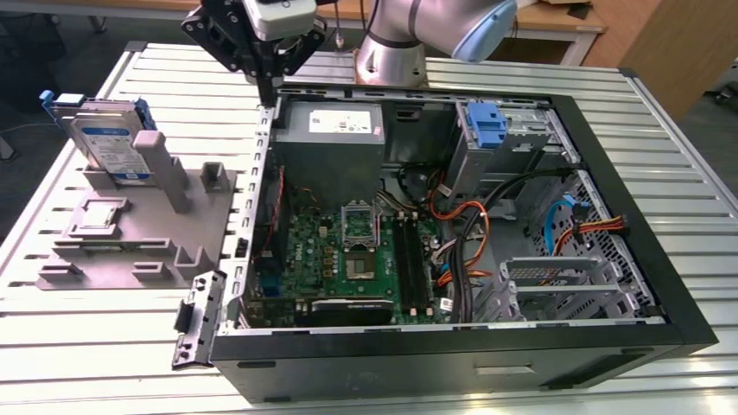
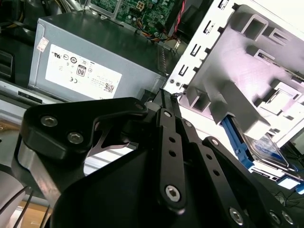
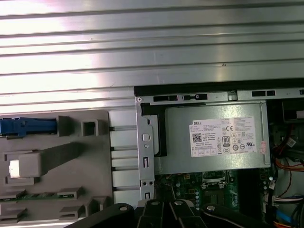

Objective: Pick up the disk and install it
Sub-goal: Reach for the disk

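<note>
The disk point(image 1: 110, 143) stands on edge in a slot of the grey holder point(image 1: 138, 233) on the slatted metal bench point(image 1: 669, 112), at the exterior view's left of the open computer case point(image 1: 461, 354). Its labelled face shows a blue band, and blue rails run along its sides. Nothing touches it. The hand point(image 1: 268, 91) hangs from the arm above the far corner of the case, fingers pointing down. Its tip is over the case's metal edge beside the power supply point(image 1: 332, 125), apart from the disk. The fingers are drawn together to a narrow point and hold nothing. In the second wrist view the black linkages of the hand point(image 2: 165, 95) meet at the tip, with the power supply point(image 2: 95, 61) beyond on one side and the holder point(image 2: 242, 71) on the other. There the disk point(image 2: 266, 145) shows tucked in the holder. In the first wrist view the disk point(image 3: 28, 126) shows from above as a blue strip at the holder's point(image 3: 57, 156) far end, with the power supply point(image 3: 213, 137) inside the case alongside. Inside the case lie the green motherboard point(image 1: 346, 259) and bundles of cables, and a blue latch point(image 1: 489, 125) stands at the drive bay near the far wall.
</note>
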